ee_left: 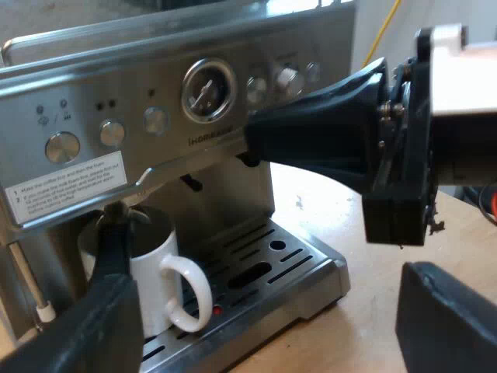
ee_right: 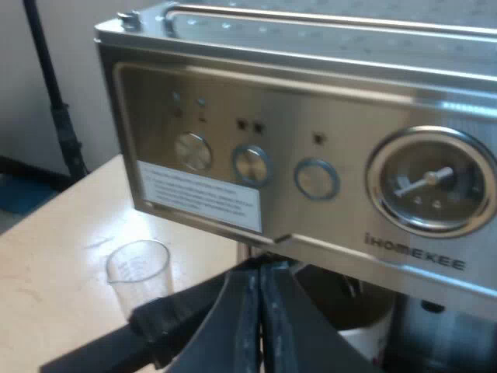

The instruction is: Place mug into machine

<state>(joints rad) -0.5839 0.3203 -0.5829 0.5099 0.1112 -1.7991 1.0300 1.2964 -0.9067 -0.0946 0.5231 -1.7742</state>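
A glossy white mug (ee_left: 159, 280) with a looped handle stands on the slotted drip tray (ee_left: 299, 260) of the brushed-steel espresso machine (ee_left: 155, 85). The left gripper's (ee_left: 264, 264) black fingers are apart, one close beside the mug. The right gripper's (ee_right: 260, 307) fingers are pressed together above it. A clear measuring glass (ee_right: 140, 272) stands near on the pale wooden surface (ee_right: 62, 256).

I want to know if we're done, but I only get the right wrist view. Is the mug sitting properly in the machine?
Observer: Yes. In the left wrist view the white mug stands upright on the drip tray, under the espresso machine's front.
Operator: Is the left gripper squeezing it?
Observer: No. The left gripper is open, its fingers far apart.
Operator: Where's the handle pointing?
Observer: The handle juts out over the tray's grate, between the left gripper's fingers.
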